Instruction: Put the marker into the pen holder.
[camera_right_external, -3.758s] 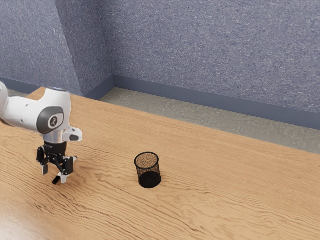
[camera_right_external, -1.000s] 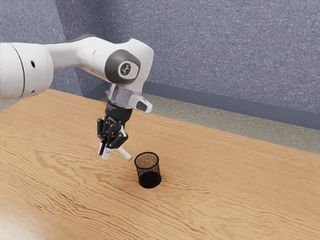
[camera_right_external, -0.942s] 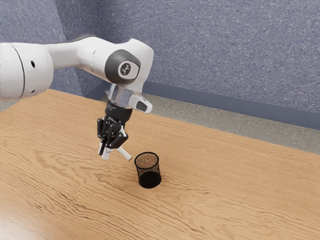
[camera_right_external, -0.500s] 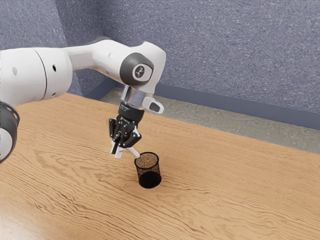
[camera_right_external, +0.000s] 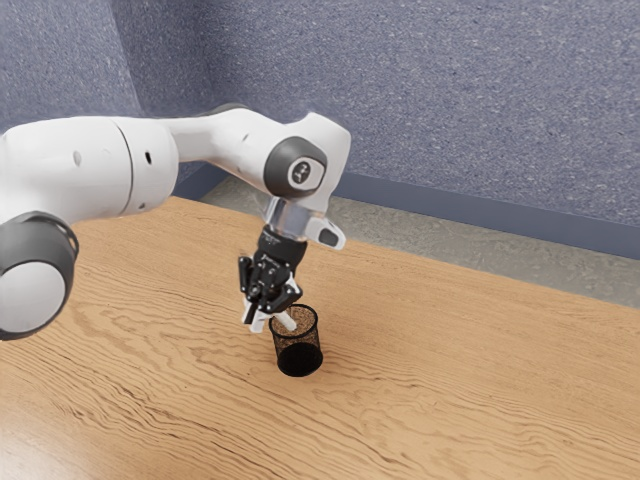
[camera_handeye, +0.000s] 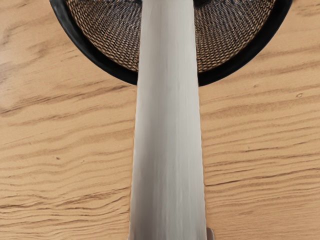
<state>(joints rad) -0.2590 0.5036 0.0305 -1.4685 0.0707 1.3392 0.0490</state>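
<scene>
And the end effector (camera_right_external: 261, 318) grips the marker (camera_right_external: 287, 320) at a slant, its end across the rim of the pen holder (camera_right_external: 300, 360)!

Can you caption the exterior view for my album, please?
A robot's gripper holds a marker slanting over the rim of a black pen holder.

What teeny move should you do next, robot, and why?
I'd probably tip the marker a bit more upright. Its far end is at the pen holder's open mouth, but it slants across the rim in the wrist view, so lowering it like this might bump the holder.
</scene>
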